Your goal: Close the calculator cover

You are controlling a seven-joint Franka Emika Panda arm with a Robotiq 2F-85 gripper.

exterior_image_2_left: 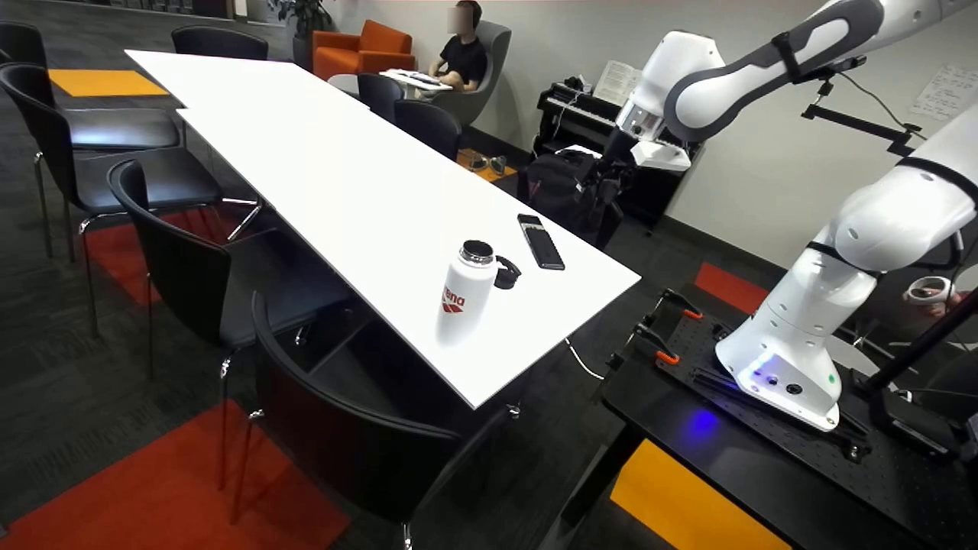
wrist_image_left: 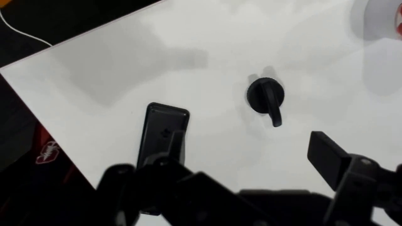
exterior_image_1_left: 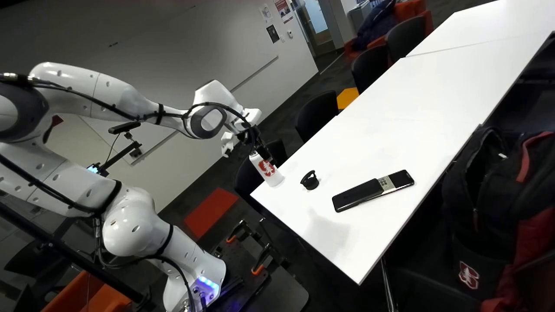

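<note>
Black calculator [exterior_image_1_left: 395, 181] lies right of the lid [exterior_image_1_left: 310, 182] in an exterior view, gripper [wrist_image_left: 246, 146] jaws spread; probably best bring them together, then push the cover [exterior_image_1_left: 358, 193] rightward from its left end over the bare keys [exterior_image_1_left: 385, 183].

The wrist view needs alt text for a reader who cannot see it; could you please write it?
An open gripper at the bottom of the picture partly hides a black calculator lying on a white table. Right of the calculator is a round black cap with a handle, and part of a white bottle shows at upper right.
</note>
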